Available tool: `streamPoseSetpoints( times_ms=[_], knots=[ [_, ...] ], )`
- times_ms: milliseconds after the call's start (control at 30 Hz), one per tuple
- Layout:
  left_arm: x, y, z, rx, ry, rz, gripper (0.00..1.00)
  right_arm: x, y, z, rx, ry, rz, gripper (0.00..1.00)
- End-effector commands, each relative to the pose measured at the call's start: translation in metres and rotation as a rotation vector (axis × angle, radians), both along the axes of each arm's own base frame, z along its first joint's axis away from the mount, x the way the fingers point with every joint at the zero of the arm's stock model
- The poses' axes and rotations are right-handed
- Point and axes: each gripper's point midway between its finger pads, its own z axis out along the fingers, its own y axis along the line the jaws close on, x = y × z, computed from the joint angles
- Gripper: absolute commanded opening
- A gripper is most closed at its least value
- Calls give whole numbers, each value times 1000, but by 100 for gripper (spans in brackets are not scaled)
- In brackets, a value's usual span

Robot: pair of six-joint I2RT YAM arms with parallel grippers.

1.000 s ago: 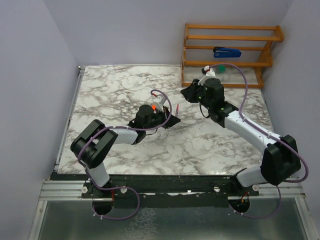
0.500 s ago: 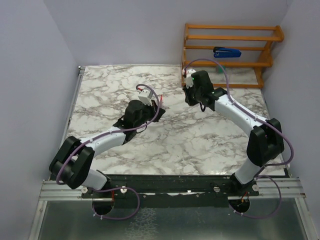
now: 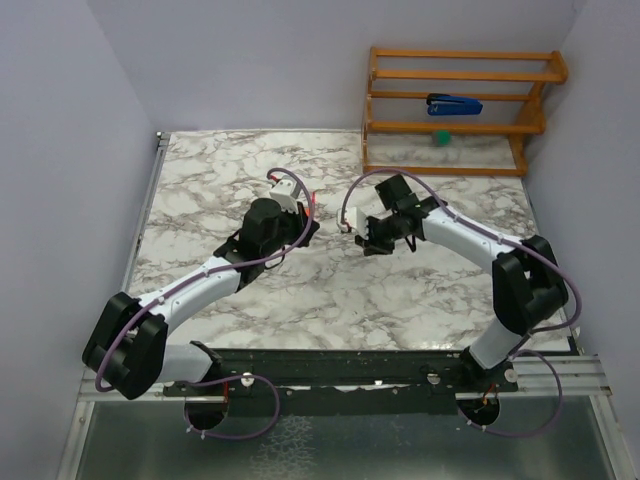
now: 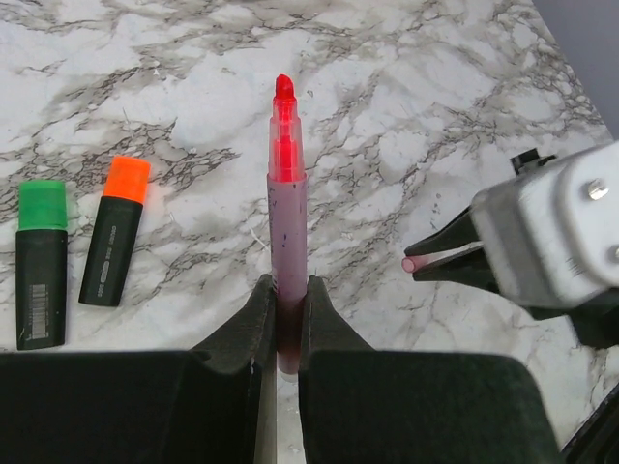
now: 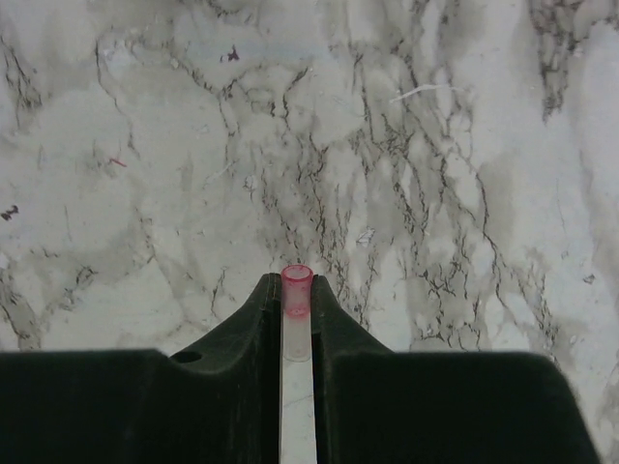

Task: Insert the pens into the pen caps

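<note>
Left of my left gripper [image 4: 283, 300]: green-ended marker [image 4: 42, 266] and orange-ended marker [image 4: 115, 232], lying flat and untouched. Left gripper is clamped on the pink pen [image 4: 286, 193], red tip well past the fingertips so it can enter. Right gripper [image 5: 295, 283] pinches the pink cap [image 5: 297, 333], mouth protruding. Tip and mouth are apart and look off-axis, and I'll put the cap down next.

Overhead looks down; wrist views close, sharing tabletop [image 3: 230, 170].

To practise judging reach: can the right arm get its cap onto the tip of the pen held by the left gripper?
Probably yes: the pen juts from the left gripper, tip bare; the right gripper holds the cap beside it, nothing between.
</note>
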Motion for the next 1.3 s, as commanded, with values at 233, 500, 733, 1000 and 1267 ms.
streamPoseSetpoints(
  times_ms=[233,500,733,1000,1267],
  knots=[
    [-3,10,4,30,-23,17,0,-6,-24,-74,-248,7,208,5],
    [-3,11,7,35,-37,18,0,31,-10,-27,-163,-204,109,100],
    [-3,16,10,41,-44,34,0,69,-13,174,309,-414,-544,100],
    [-2,20,18,42,-73,52,0,66,-35,179,660,-12,-1274,100],
    [0,35,29,16,-78,136,0,126,-21,88,436,340,-2111,73]
  ],
)
